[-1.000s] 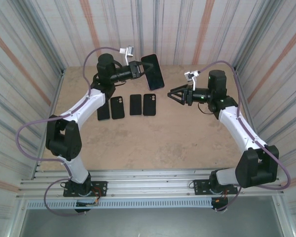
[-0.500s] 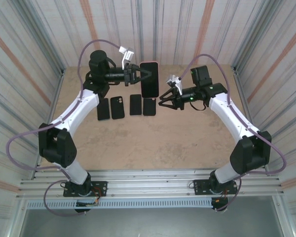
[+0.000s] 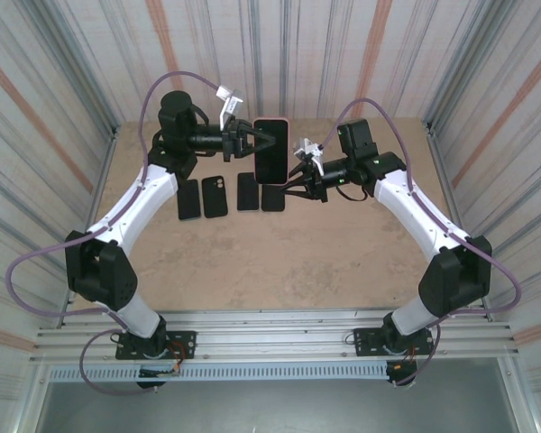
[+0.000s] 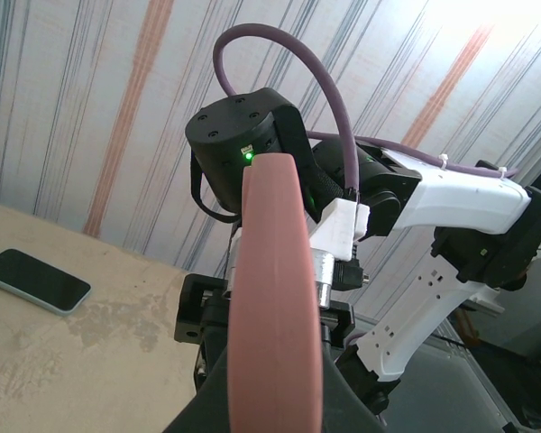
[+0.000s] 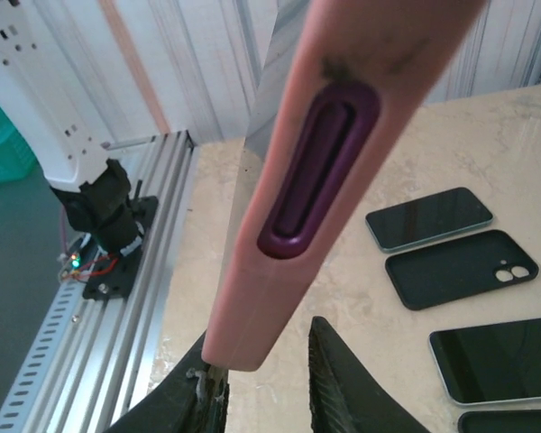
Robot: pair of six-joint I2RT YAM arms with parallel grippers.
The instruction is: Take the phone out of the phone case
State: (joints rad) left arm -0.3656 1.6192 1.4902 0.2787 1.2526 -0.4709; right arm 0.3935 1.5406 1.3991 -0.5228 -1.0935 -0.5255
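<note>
The right gripper (image 3: 287, 183) has moved in, jaws slightly open round the pink phone case (image 3: 271, 149), which the left gripper (image 3: 255, 142) pinches tight in the air. The right wrist view shows its side button (image 5: 307, 162); the top view, two dark phones (image 3: 247, 191) and two dark cases lying flat.

Fabric walls (image 3: 343, 54) stand around me at the back and on both sides, pale grey with thin dark lines and broad rust-orange stripes. My sandy beige, mottled worktop (image 3: 279, 262) is evenly lit. Silver aluminium rails (image 3: 279, 338) run along its near edge, then a perforated metal strip (image 3: 279, 371), then a dull grey floor (image 3: 279, 406). From my left wrist, the striped wall washes out to a white glare (image 4: 514, 13) at the upper right.
</note>
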